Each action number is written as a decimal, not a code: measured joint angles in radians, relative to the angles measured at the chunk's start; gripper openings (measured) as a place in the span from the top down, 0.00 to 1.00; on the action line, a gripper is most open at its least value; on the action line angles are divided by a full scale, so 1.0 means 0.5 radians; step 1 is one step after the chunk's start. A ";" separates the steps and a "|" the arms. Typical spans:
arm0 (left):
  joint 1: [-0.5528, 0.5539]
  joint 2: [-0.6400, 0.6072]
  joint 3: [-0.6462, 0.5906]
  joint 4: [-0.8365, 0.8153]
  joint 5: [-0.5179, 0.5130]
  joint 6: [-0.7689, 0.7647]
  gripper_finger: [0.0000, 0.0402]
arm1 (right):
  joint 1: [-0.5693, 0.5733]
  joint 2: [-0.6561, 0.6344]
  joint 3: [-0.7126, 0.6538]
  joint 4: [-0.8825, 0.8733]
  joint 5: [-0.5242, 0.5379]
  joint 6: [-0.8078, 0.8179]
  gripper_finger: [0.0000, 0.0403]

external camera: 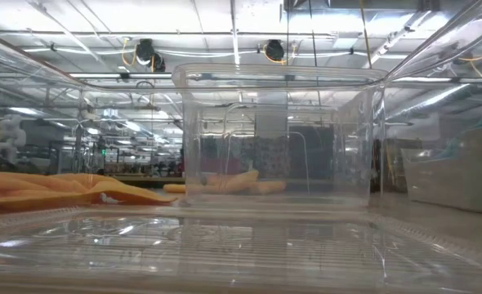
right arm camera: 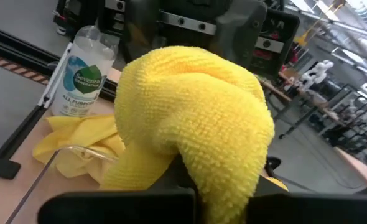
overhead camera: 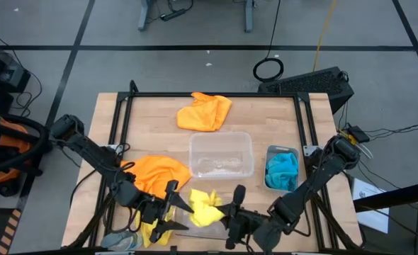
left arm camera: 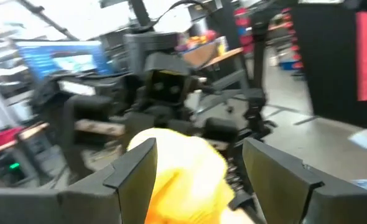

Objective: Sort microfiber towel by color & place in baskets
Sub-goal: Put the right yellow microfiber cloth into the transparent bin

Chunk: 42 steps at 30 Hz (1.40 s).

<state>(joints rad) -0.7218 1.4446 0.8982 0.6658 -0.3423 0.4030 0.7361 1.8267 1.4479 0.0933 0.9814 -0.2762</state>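
Note:
A yellow microfiber towel point(overhead camera: 204, 207) is bunched up near the table's near edge, between my two grippers. My right gripper point(overhead camera: 225, 211) comes at it from the right and is shut on it. My left gripper point(overhead camera: 175, 207) faces it from the left, open, with its fingers at the towel's left edge. A second yellow towel point(overhead camera: 156, 232) lies by a clear basket's rim point(right arm camera: 68, 149). Two orange towels point(overhead camera: 161, 172) point(overhead camera: 205, 112) lie on the table. Blue towels point(overhead camera: 283, 170) sit in the narrow greyish basket point(overhead camera: 269, 152). My right gripper holds the yellow towel by a bunched fold point(right arm camera: 224, 186), several layers, coming level from the table's right. The towel bulges over the fingers and hides the place of contact. It appears lifted off the table.
A clear basket point(overhead camera: 195, 142) stands mid-table with nothing coloured in it. A spray bottle point(right arm camera: 85, 78) stands at the near left corner. The low view looks through clear basket walls point(external camera: 192, 139) at an orange towel point(external camera: 61, 189). Black frame rails run along the table's left and right sides.

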 joint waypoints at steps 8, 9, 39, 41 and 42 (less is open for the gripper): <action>-0.070 -0.016 0.000 -0.033 -0.173 0.108 0.40 | 0.117 -0.001 0.000 -0.045 0.021 -0.132 0.97; -0.073 -0.016 0.000 -0.053 -0.173 0.112 0.40 | 0.128 -0.001 0.000 -0.048 0.020 -0.145 0.97; 0.254 0.148 0.002 -0.153 -0.239 -0.430 0.40 | -0.082 0.001 0.000 0.072 0.297 0.107 0.97; 0.254 0.149 0.002 -0.152 -0.186 -0.476 0.40 | -0.078 0.001 0.000 0.119 0.297 0.103 0.97; 0.257 0.149 0.002 -0.148 -0.160 -0.508 0.40 | -0.079 0.001 0.000 0.138 0.296 0.101 0.97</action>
<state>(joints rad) -0.5932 1.5192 0.8989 0.5916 -0.4224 0.1492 0.6968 1.8271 1.4479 0.1622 1.1294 -0.2259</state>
